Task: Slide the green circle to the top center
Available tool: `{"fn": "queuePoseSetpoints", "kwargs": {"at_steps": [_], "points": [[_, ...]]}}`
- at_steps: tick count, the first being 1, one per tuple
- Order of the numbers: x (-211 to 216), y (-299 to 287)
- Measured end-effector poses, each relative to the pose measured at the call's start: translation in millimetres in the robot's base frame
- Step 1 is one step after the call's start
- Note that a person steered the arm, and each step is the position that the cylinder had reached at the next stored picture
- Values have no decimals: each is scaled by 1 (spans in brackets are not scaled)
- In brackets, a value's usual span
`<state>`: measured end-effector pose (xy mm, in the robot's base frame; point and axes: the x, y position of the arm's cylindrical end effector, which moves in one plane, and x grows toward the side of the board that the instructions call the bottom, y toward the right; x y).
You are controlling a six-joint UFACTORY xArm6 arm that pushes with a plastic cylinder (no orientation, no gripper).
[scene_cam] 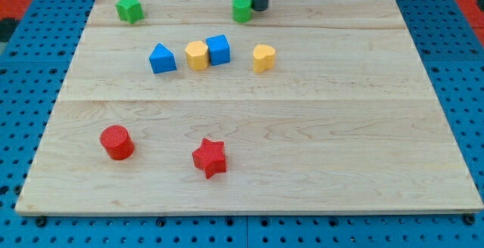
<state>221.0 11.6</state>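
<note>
My tip (259, 8) touches the right side of the green circle (242, 10), which sits at the wooden board's (302, 142) top centre. The rod has no fingers. A green star (129, 9) lies well apart, top left.

green circle (242, 9) | green star (129, 9) | blue triangle (162, 59) | yellow hexagon (197, 55) | red star (209, 158)
</note>
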Motion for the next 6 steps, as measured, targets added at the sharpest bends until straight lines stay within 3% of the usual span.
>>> {"fn": "queuePoseSetpoints", "kwargs": {"at_steps": [1,2,3,5,6], "points": [[5,21],[51,64],[56,0],[35,-36],[35,-91]]}}
